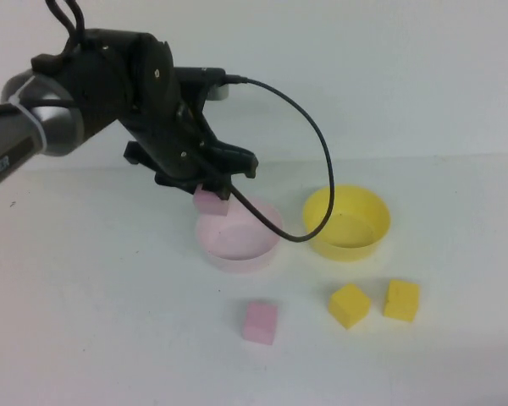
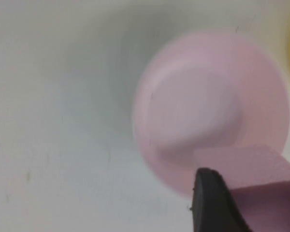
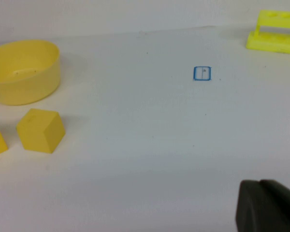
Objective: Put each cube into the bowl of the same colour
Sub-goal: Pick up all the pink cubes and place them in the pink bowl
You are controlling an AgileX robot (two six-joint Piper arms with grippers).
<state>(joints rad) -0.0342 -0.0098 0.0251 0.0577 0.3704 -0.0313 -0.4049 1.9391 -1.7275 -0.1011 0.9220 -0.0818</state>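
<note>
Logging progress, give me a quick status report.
Left gripper shut on pink cube above pink bowl. Right gripper shut, parked off to the side. Three cubes on table; nothing blocking.

The worktop [image 1: 110,338] is plain white, and on it stand a pale pink bowl [image 1: 237,239] and a bright yellow bowl [image 1: 347,222]. Two cubes are pale pink, one [image 1: 212,201] in the black left gripper [image 1: 210,188] and one [image 1: 261,321] lying loose, while two others [image 1: 349,304] [image 1: 401,299] are yellow. A small blue-outlined mark [image 3: 202,73] and a yellow rack [image 3: 275,31] also show, beside the black right gripper [image 3: 268,205]
</note>
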